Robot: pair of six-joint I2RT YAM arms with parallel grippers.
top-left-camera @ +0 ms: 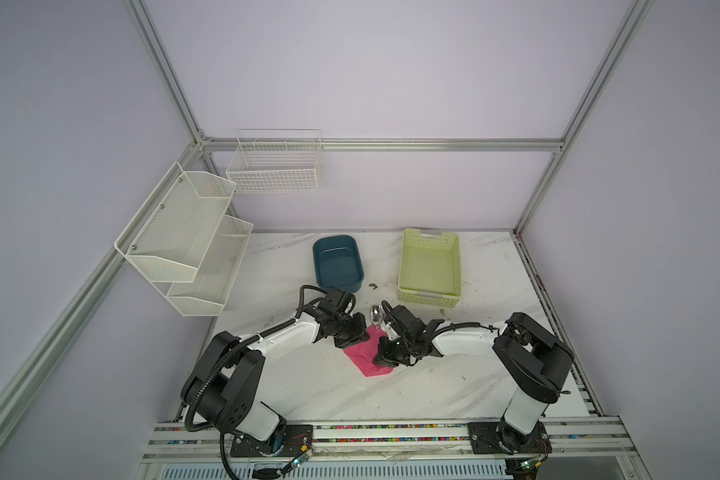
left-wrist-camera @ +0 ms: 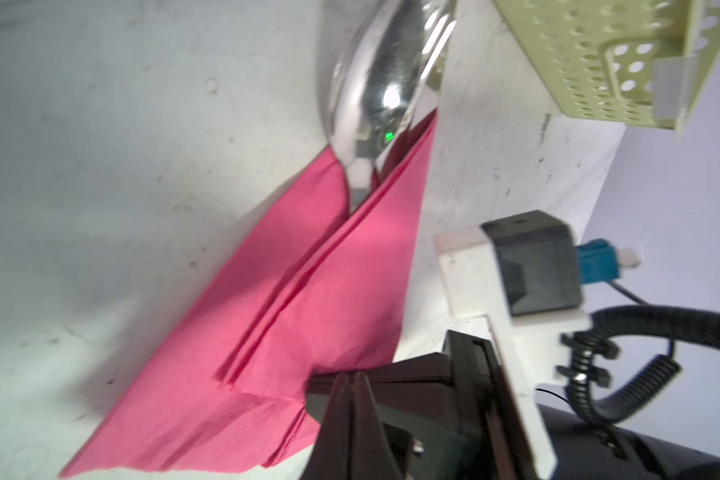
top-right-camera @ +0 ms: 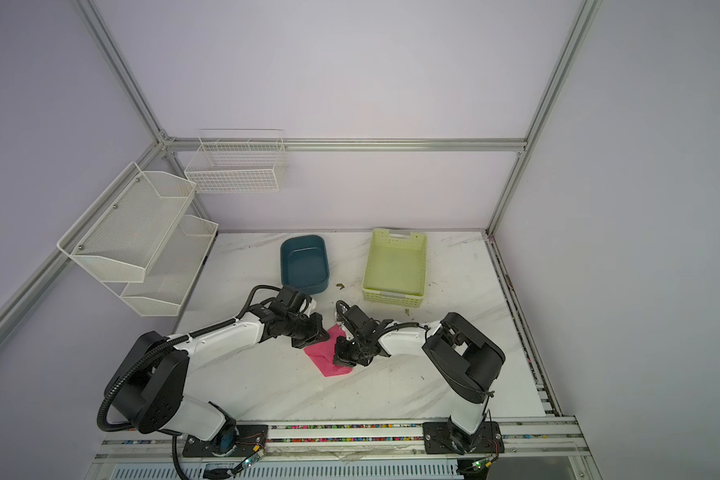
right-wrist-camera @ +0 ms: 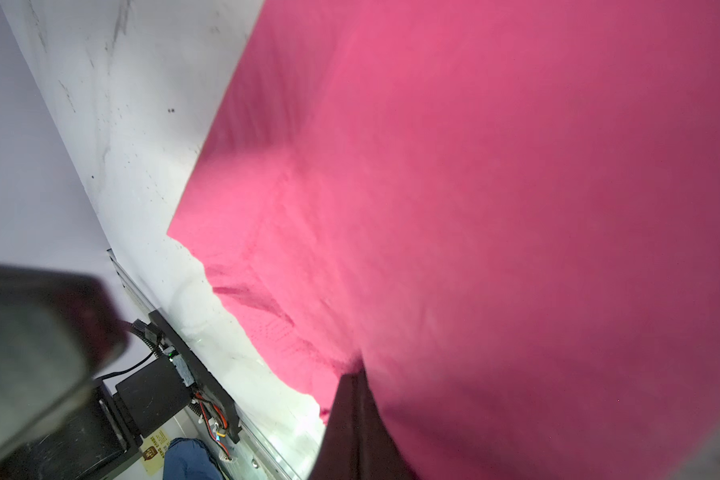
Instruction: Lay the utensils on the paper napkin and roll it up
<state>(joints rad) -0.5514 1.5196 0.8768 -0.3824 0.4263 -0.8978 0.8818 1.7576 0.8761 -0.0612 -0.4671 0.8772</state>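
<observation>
The pink paper napkin (top-left-camera: 360,358) (top-right-camera: 324,359) lies folded over on the marble table between both arms. A shiny spoon (top-left-camera: 376,313) head sticks out of its far end, with silver tines (left-wrist-camera: 438,39) beside the spoon (left-wrist-camera: 371,83). The utensils' handles are hidden under the napkin (left-wrist-camera: 308,311). My left gripper (top-left-camera: 364,332) (left-wrist-camera: 352,376) is shut, its tips at the napkin's edge. My right gripper (top-left-camera: 381,359) (right-wrist-camera: 356,374) is shut on a fold of the napkin (right-wrist-camera: 474,208), which fills the right wrist view.
A teal tub (top-left-camera: 314,249) and a pale green basket (top-left-camera: 429,297) stand behind the napkin. White mesh shelves (top-left-camera: 184,237) and a wire basket (top-left-camera: 275,166) hang on the left and back walls. The two grippers are close together.
</observation>
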